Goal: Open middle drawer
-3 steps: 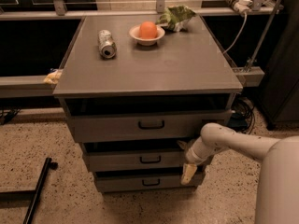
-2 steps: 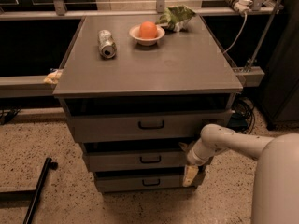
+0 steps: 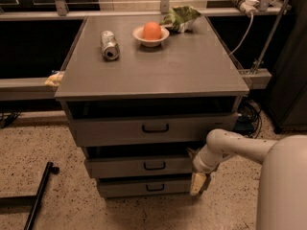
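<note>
The grey cabinet has three drawers stacked under its top. The middle drawer is a wide, shallow grey front with a small black loop handle, between the taller top drawer and the narrower bottom drawer. My white arm reaches in from the lower right. The gripper hangs pointing down at the right end of the middle and bottom drawer fronts, well to the right of the middle handle. Whether it touches a drawer cannot be told.
On the cabinet top lie a can on its side, a bowl with an orange fruit and a green bag. A black bar lies on the speckled floor at left. Cables hang at right.
The gripper has edged slightly downward beside the drawer fronts. The middle drawer has slid slightly outward; the other drawers and the things on top have not moved.
</note>
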You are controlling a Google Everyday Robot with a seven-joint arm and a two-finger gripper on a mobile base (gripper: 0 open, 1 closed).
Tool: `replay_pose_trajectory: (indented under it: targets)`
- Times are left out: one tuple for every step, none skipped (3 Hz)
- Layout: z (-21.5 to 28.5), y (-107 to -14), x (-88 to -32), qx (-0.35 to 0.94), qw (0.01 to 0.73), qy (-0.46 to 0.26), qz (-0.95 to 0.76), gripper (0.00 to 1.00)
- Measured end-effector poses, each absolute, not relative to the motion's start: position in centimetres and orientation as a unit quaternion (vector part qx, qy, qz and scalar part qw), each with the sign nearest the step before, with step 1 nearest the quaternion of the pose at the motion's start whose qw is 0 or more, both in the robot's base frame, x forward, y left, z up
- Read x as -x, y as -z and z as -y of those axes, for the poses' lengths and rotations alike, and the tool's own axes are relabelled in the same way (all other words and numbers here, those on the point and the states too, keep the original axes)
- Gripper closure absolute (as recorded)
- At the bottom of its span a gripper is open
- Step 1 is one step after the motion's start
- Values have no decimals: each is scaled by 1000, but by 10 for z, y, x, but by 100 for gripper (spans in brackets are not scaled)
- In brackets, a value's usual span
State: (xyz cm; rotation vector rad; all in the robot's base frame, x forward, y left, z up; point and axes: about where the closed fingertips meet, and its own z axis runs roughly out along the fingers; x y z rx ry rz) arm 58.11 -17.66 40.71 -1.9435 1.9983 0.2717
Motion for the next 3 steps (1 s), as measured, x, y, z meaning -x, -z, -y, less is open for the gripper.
replay_pose_trajectory:
  targets:
    - [179, -416, -556, 675, 144, -113, -715, 0]
    - [178, -425, -527, 667, 129, -134, -722, 0]
    - [176, -432, -492, 652, 120, -165, -730, 0]
